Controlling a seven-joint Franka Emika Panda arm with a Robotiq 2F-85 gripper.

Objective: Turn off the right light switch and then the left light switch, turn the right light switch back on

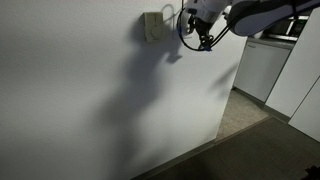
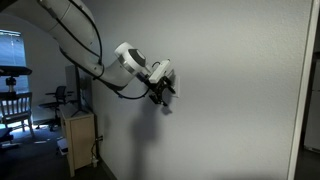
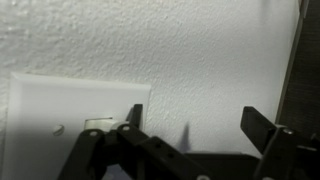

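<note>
Wrist view: your fingers (image 3: pixel 134 120) stand apart, one tip over the switch plate (image 3: pixel 40 105) beside a rocker (image 3: pixel 98 124), probably so you can press it.

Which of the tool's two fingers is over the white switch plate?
The finger on the left in the wrist view: its tip overlaps the edge of the white wall plate, while the other finger hangs over bare wall.
</note>
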